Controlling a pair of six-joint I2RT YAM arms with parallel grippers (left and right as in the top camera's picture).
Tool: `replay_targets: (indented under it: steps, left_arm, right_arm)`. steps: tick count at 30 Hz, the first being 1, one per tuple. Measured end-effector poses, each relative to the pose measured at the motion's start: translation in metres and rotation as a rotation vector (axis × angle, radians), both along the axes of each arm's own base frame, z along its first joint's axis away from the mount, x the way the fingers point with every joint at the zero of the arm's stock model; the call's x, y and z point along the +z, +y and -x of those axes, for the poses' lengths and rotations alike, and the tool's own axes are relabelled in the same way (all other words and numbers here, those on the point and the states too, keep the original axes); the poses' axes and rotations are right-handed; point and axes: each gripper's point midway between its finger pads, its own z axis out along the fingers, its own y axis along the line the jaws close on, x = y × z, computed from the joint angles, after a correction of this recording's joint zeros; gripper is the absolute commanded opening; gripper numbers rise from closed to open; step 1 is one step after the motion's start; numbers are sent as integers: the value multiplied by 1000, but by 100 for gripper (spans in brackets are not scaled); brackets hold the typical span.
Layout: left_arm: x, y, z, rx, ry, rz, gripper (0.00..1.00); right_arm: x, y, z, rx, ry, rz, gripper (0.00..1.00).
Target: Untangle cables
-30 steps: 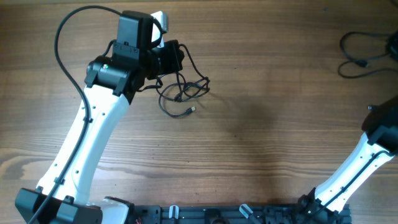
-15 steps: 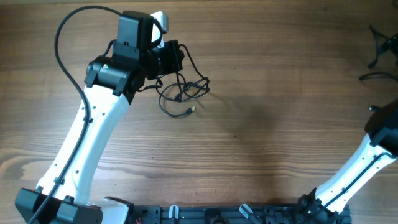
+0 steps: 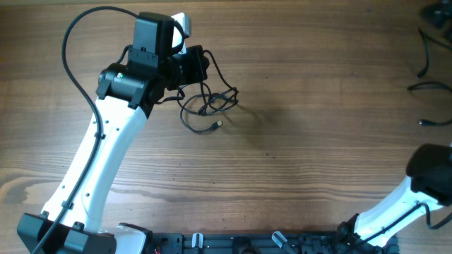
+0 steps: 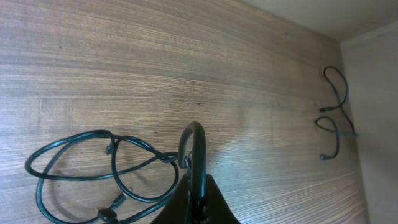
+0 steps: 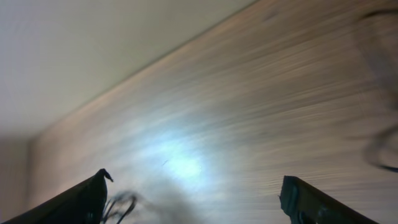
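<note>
Biggest: wooden surface (image 3: 304,141), brown, fine straight grain, matte. Next, white left arm (image 3: 106,155), black joints, reaching to far-left part. Its left gripper (image 3: 194,65) pinched tight on one upright loop of tangled cables (image 3: 208,102). Knot trails from gripper toward surface centre: thin black rubbery loops, overlapping, hanging in the air. Blurred view shows right gripper (image 5: 196,193) spread wide, empty, well apart from knot, so left arm far nearer. Separate loose cable (image 3: 426,60) at right edge. Small plug (image 3: 218,125) at knot's near end.
</note>
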Motion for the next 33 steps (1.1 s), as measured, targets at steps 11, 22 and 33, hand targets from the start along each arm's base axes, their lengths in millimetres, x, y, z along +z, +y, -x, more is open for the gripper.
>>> replay_targets:
  steps: [11, 22, 33]
  left_arm:
    - [3, 43, -19, 280, 105, 164, 4]
    - [22, 81, -32, 392, 178, 428, 5]
    - [32, 65, -26, 316, 214, 513, 4]
  right_arm:
    - [-21, 185, -16, 439, 29, -22, 89]
    - [-76, 300, -1, 654, 107, -30, 89]
    - [-109, 386, 10, 734, 88, -73, 85]
